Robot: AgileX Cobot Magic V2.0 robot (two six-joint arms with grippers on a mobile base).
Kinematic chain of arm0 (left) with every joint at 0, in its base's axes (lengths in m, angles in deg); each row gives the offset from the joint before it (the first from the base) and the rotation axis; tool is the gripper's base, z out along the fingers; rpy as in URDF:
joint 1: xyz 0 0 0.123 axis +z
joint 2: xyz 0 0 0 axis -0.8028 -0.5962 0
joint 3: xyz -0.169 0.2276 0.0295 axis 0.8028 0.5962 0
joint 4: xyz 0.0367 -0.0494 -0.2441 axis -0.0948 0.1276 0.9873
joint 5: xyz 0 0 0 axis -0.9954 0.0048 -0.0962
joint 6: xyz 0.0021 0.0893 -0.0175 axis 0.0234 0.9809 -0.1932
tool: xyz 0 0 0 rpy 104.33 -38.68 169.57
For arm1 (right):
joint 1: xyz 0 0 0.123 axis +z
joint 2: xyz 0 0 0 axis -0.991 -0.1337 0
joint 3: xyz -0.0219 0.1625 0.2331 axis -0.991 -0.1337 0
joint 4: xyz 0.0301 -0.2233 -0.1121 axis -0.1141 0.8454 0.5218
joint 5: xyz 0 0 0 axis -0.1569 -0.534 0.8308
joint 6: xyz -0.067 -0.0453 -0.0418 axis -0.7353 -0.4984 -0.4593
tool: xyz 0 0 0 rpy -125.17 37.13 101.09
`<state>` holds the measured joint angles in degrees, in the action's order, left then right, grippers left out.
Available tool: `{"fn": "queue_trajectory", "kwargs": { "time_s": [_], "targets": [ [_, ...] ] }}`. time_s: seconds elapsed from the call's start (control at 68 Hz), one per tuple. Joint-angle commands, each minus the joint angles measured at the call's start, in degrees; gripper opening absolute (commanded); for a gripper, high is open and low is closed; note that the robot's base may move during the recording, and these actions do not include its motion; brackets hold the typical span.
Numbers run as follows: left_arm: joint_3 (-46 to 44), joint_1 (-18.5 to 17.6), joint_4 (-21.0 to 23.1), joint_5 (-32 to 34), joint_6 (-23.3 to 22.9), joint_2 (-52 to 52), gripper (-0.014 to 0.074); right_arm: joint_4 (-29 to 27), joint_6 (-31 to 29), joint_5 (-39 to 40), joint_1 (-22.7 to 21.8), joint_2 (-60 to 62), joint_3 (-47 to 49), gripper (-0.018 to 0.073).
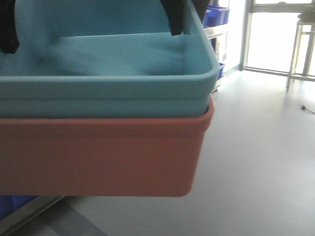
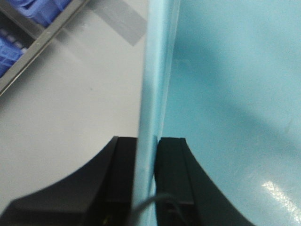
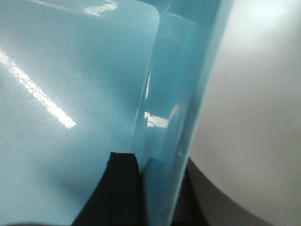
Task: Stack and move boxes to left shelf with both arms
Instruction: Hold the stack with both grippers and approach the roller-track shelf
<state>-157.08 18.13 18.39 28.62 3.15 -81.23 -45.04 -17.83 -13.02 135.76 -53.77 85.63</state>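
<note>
The light turquoise box [image 1: 108,83] sits nested inside the salmon pink box [image 1: 98,157], and the pair hangs in the air close to the front camera. My left gripper [image 2: 146,141] is shut on the turquoise box's left wall [image 2: 153,84], one black finger on each side. My right gripper [image 3: 160,165] is shut on its right wall [image 3: 188,94], the inner finger [image 3: 123,188] pressed against the inside. In the front view the black fingers [image 1: 177,17] reach down into the box. A steel rack bar [image 2: 42,44] shows below on the left; I cannot tell whether it belongs to the left shelf.
Dark royal-blue bins [image 1: 216,14] stand on a rack at the back right, and more [image 2: 42,9] lie behind the steel bar. A glass door [image 1: 270,34] and a metal frame [image 1: 295,49] are far right. A cable [image 1: 307,108] lies on the grey floor.
</note>
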Motion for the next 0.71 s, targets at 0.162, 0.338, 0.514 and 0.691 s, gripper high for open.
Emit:
{"fn": "queue_trajectory", "kwargs": {
  "time_s": [0.162, 0.338, 0.514, 0.691],
  "targets": [
    [-2.86, -1.75, 5.18, 12.68, -0.9, 1.91, -0.001, -3.55, -0.86, 12.02, 2.02, 2.59, 2.33, 0.0055],
    [-2.86, -1.75, 5.18, 12.68, -0.9, 1.91, -0.001, -3.55, -0.86, 12.02, 2.02, 2.59, 2.33, 0.0055],
    [-2.86, -1.75, 5.18, 12.68, -0.9, 1.91, -0.001, -3.55, -0.86, 12.02, 2.02, 2.59, 2.33, 0.0055],
    [-2.86, -1.75, 5.18, 12.68, -0.9, 1.91, -0.001, -3.55, -0.86, 12.02, 2.02, 2.59, 2.33, 0.0055]
  ]
}}
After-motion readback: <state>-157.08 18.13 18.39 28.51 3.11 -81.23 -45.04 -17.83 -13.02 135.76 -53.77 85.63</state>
